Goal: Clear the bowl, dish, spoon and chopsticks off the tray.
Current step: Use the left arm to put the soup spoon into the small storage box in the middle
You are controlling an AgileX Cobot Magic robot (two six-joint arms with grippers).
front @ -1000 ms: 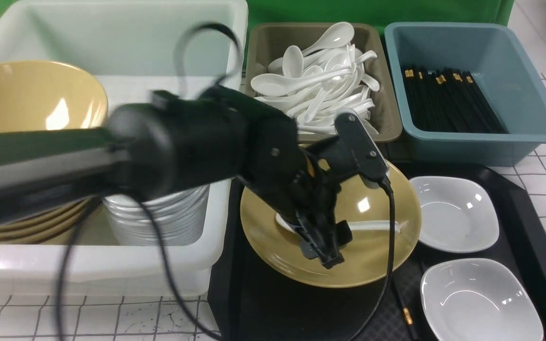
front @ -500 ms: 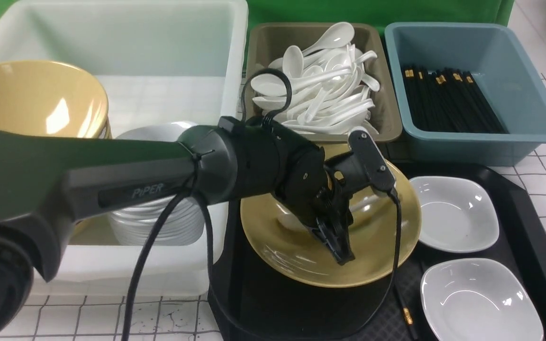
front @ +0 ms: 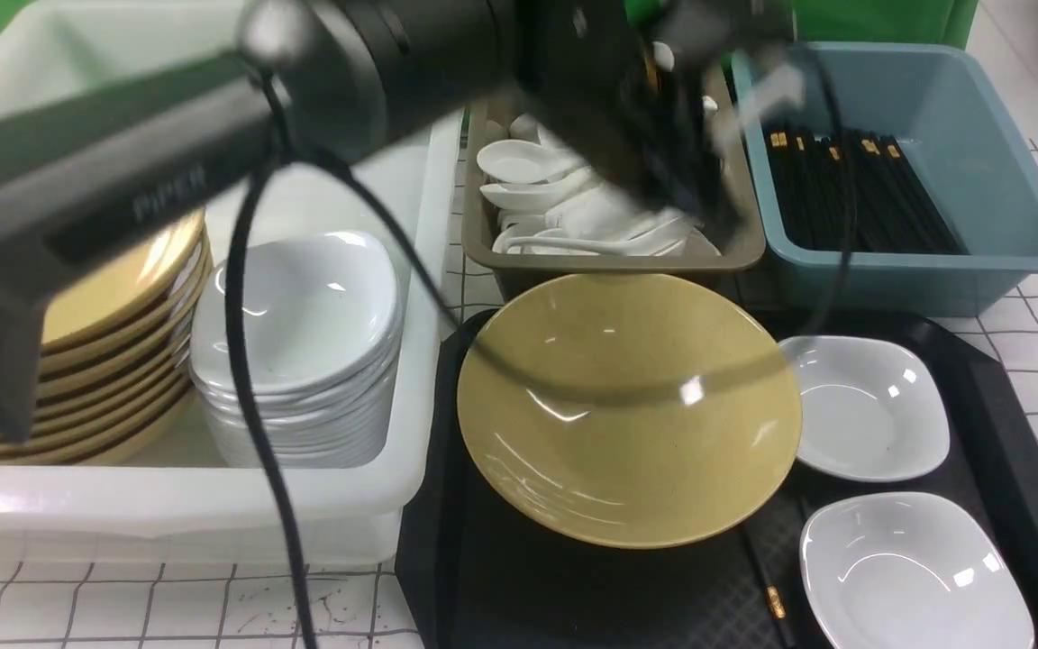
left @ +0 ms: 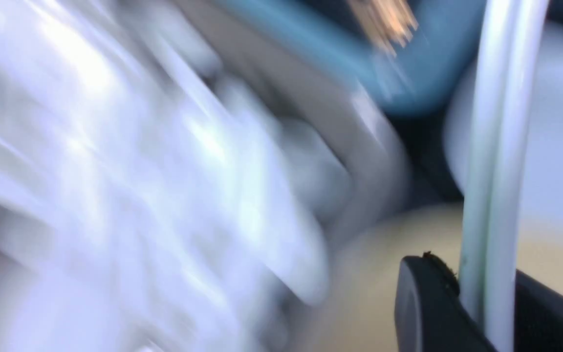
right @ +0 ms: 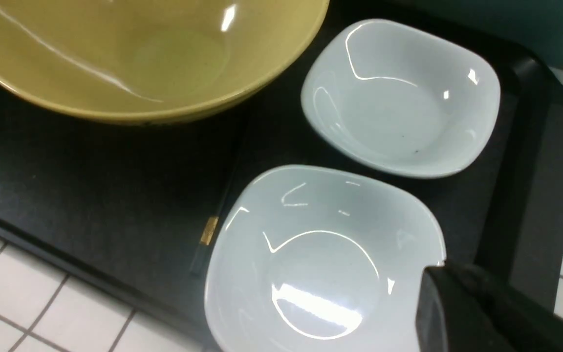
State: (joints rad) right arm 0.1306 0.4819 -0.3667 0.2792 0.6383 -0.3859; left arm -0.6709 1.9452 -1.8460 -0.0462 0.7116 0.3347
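Above the spoon tub [front: 750, 243], left gripper [left: 472, 303] clamped on white spoon [left: 499, 161], right gripper [right: 450, 288] closed and empty near dish [right: 325, 259].

Left hand [left: 477, 313] clamps a white spoon's handle [left: 501, 161]

The dark fingertips [left: 425, 293] close on the pale, glossy handle from either side, and it stands out sharply against a smeared background. A heap of white spoons [left: 140, 171] is badly blurred, lying in a grey-brown tub [left: 374, 161] whose rim curves past them. Just beside that tub is the corner of a blue tub [left: 408, 93], with a cluster of gold bands [left: 384, 22] showing at it. Beyond the held handle sit part of a white dish [left: 555, 132] and part of a yellow bowl [left: 413, 244], both softened by blur.
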